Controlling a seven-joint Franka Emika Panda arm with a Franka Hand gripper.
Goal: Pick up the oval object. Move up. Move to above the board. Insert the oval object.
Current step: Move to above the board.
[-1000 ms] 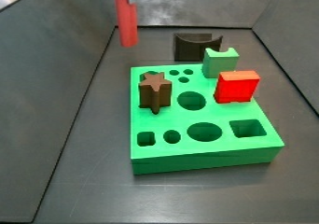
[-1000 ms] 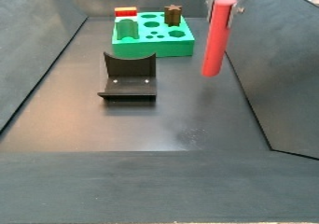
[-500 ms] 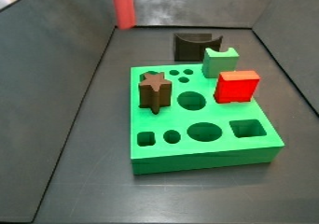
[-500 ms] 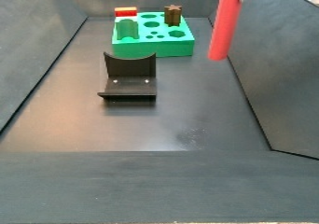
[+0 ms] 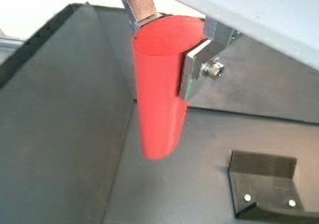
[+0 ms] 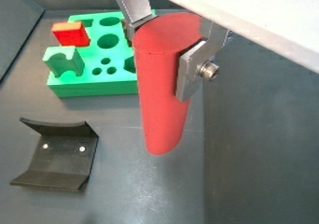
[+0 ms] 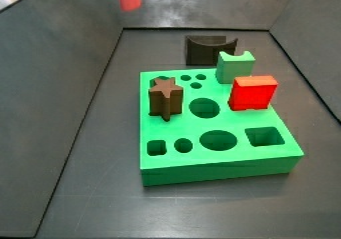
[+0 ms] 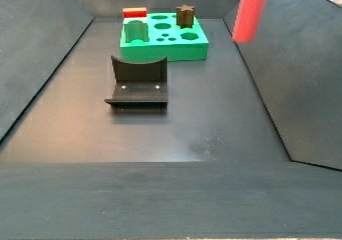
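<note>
No readable text or markings.

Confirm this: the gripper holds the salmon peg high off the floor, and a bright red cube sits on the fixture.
Wrong spot for the red cube: in a side view it sits on the green board, not the fixture. The gripper does hold the salmon peg high.

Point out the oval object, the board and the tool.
oval object (image 6: 163, 88), a wrist view, middle of its shaft.
board (image 7: 213, 164), a side view, its top face.
tool (image 5: 169, 43), a wrist view, between its fingertips, clamping the peg.
</note>
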